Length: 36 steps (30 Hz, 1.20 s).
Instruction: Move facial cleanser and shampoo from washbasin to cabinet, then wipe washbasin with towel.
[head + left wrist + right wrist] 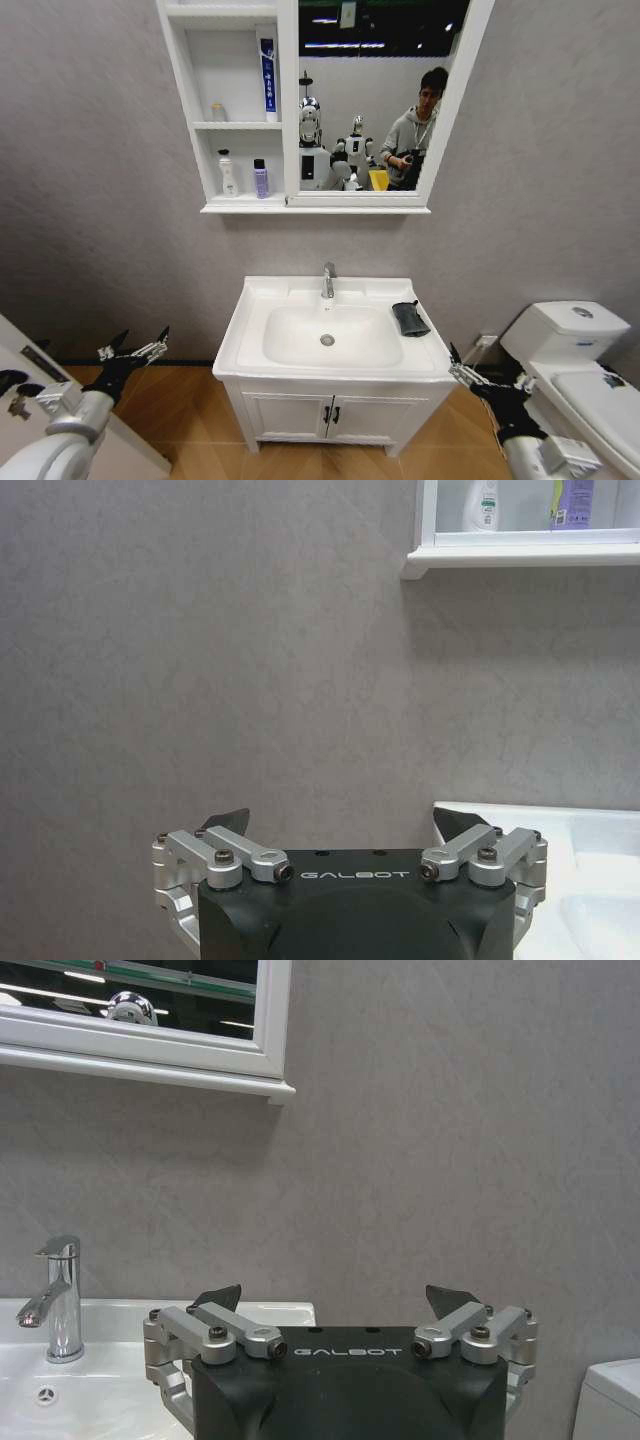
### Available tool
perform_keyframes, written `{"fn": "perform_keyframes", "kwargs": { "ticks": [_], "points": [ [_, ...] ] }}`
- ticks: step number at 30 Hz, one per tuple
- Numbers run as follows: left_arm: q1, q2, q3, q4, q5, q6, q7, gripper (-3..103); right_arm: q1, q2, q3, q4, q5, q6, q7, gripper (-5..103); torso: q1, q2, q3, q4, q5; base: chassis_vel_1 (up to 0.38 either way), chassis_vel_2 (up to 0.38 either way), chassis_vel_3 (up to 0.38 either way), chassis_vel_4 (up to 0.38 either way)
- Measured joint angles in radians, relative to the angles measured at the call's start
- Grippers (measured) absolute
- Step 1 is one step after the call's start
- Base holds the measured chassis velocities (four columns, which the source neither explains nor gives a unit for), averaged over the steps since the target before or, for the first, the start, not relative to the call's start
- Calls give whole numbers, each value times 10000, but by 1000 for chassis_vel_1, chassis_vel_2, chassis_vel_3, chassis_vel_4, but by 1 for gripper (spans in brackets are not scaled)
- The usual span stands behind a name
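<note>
The white washbasin (250, 325) stands in the middle, with a chrome tap (327, 280) at its back. A dark folded towel (410, 318) lies on its right rim. Above, on the cabinet's (238, 205) lowest shelf, stand a white bottle (229, 172) and a purple bottle (260, 178); I cannot tell which is the facial cleanser and which the shampoo. My left gripper (145, 338) hangs open left of the washbasin, holding nothing. Right of the basin, below the towel's corner, my right gripper (458, 365) is open and holds nothing. Both bottles, white (483, 505) and purple (572, 502), appear in the left wrist view.
A white toilet (575, 340) stands close to my right arm. A white-framed mirror (455, 110) joins the cabinet, and a tall tube (267, 70) and a small jar (217, 112) sit on a higher shelf. A low two-door vanity (330, 412) carries the basin. Grey wall lies behind.
</note>
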Motion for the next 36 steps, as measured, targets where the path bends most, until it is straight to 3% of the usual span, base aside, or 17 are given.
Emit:
{"fn": "perform_keyframes", "kwargs": {
  "ticks": [15,25,27,30,31,32,35,36],
  "points": [
    [1,0,0,1,0,1,1,100,2,-1,-2,-2,-1,0,-1,100,0,0,0,1,0,164,-166,-143,158],
    [1,0,0,0,0,1,6,100,2,-1,-3,-3,-1,2,-2,100,-3,1,-1,-1,6,311,-297,-304,296],
    [1,0,0,2,0,0,6,100,2,-1,-3,-2,-2,2,-2,100,-2,1,-1,0,-8,344,-369,-349,357],
    [1,0,0,-1,0,1,4,100,2,-1,-3,-3,-2,2,-2,100,-4,3,-2,-1,10,379,-368,-374,361],
    [2,-1,0,1,-1,2,2,100,1,-1,-3,-2,-2,3,-3,100,-2,2,-1,2,-15,350,-390,-350,379],
    [2,-1,0,1,-1,2,2,100,1,-1,-3,-2,-2,3,-3,100,-2,2,-1,2,-15,350,-390,-350,379],
    [1,0,0,-2,0,1,6,100,2,-1,-3,-3,-1,2,-2,100,-6,4,-2,-1,16,367,-365,-350,340],
    [1,-1,-1,-2,0,1,2,100,2,-1,-3,-3,-2,3,-2,100,-4,3,-1,0,-2,361,-364,-366,333]
  ]
}}
